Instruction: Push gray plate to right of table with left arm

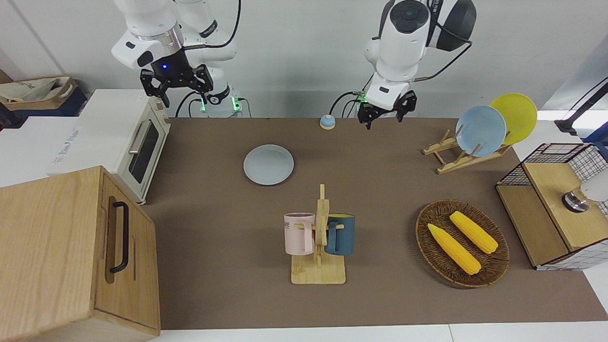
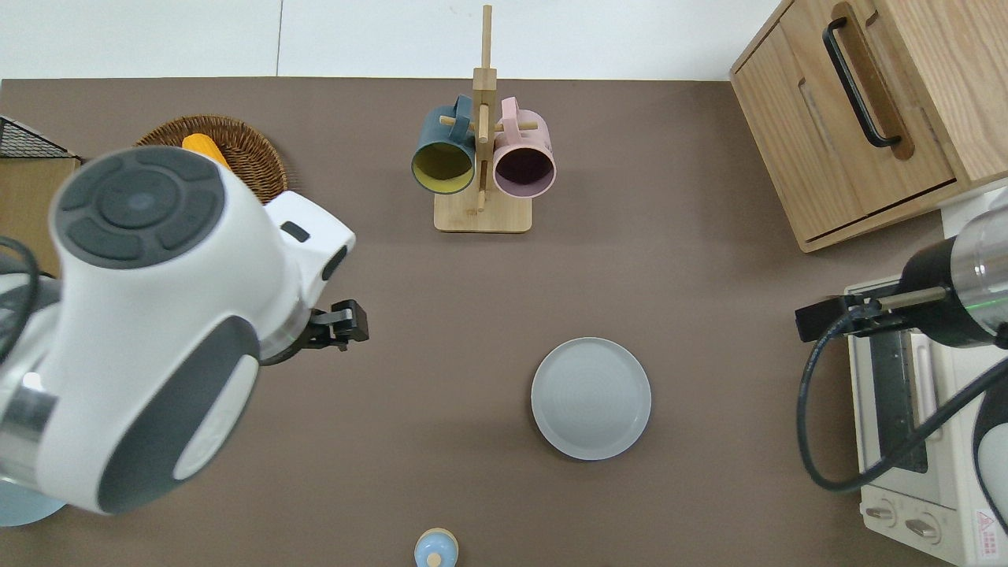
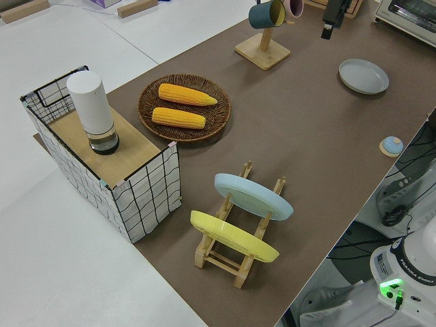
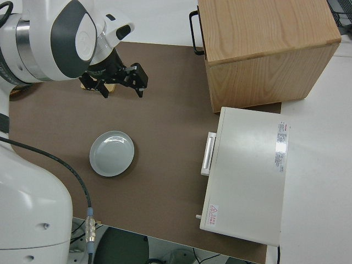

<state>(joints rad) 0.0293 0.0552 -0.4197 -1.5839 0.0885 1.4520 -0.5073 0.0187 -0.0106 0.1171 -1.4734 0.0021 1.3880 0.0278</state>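
The gray plate [image 1: 268, 164] lies flat on the brown table [image 1: 213, 213], toward the right arm's end from the middle; it also shows in the overhead view [image 2: 591, 398] and the right side view [image 4: 112, 153]. My left gripper [image 1: 382, 114] is open and empty, raised in the air. In the overhead view it [image 2: 339, 327] is over bare mat, well apart from the plate, toward the left arm's end. The right arm is parked, its gripper [image 1: 175, 88] open.
A mug rack [image 1: 319, 237] with two mugs stands farther from the robots than the plate. A small blue bell [image 1: 327, 122] sits near the robots' edge. Corn basket [image 1: 461, 243], plate rack [image 1: 479, 130], wire crate [image 1: 555, 199], toaster oven [image 1: 142, 147] and wooden cabinet [image 1: 71, 256] line the ends.
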